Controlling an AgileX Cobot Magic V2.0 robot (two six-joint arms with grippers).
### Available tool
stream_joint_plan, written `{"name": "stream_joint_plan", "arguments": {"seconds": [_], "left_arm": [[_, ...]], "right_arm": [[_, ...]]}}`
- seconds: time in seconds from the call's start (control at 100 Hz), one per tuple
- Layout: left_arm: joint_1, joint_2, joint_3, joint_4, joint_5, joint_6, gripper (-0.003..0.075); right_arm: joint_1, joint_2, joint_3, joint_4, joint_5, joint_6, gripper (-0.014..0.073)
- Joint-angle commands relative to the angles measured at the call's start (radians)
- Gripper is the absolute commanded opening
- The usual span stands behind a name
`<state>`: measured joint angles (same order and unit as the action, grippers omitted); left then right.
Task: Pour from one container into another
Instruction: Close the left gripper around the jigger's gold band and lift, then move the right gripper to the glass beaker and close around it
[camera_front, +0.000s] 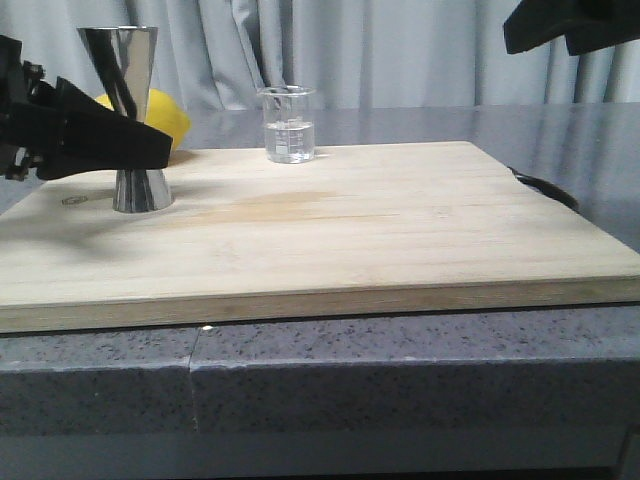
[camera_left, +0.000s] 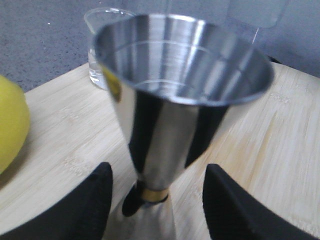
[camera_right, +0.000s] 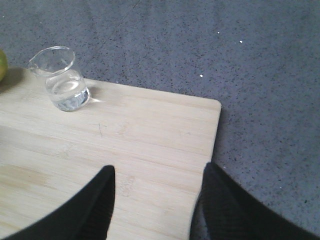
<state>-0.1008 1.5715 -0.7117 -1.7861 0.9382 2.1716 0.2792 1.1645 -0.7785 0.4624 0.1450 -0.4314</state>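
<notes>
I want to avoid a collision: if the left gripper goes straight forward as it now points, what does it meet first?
Most likely the jigger: it stands upright between the open jaws of the left gripper.

Silver jigger, clear beaker

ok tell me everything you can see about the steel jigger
The jigger is a tall, shiny, mirror-like steel hourglass: two cones meeting at a narrow waist ringed by a thin gold band. It stands upright on the wooden board, near its far left corner, wide open mouth up; the inside looks empty, with faint measuring lines. The left gripper has its jaws open either side of the waist, not touching. A yellow fruit sits just behind it, and the glass beaker stands apart.
</notes>
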Motion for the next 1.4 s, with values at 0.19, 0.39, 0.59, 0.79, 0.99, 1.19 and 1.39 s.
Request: {"name": "stream_joint_plan", "arguments": {"seconds": [0.19,0.39,0.59,0.79,0.99,1.19,1.39], "left_arm": [[0.003,-0.025,-0.029,-0.077,0.069,0.003,0.0270],[0.003,-0.025,-0.029,-0.077,0.069,0.003,0.0243],[0.003,-0.025,-0.029,-0.077,0.069,0.003,0.0241],[0.003,-0.025,-0.029,-0.077,0.109,-0.006,0.0135],[0.003,-0.025,-0.029,-0.077,0.155,-0.008,-0.0019],[0.003,-0.025,-0.034,-0.077,0.177,-0.058,-0.0020],[0.003,-0.025,-0.068,-0.056,0.261,-0.068,-0.0020]], "right_arm": [[0.003,-0.019,-0.035,0.000,-0.068,-0.012,0.0349],[0.003,-0.019,-0.035,0.000,-0.068,-0.012,0.0349],[0.003,-0.019,-0.035,0.000,-0.068,-0.014,0.0349],[0.003,-0.004,-0.035,0.000,-0.070,-0.014,0.0349],[0.050,0.036,-0.033,0.000,-0.145,-0.014,0.0349],[0.141,0.077,-0.033,-0.037,-0.237,-0.014,0.0349],[0.207,0.154,-0.033,-0.039,-0.348,-0.014,0.0350]]}}
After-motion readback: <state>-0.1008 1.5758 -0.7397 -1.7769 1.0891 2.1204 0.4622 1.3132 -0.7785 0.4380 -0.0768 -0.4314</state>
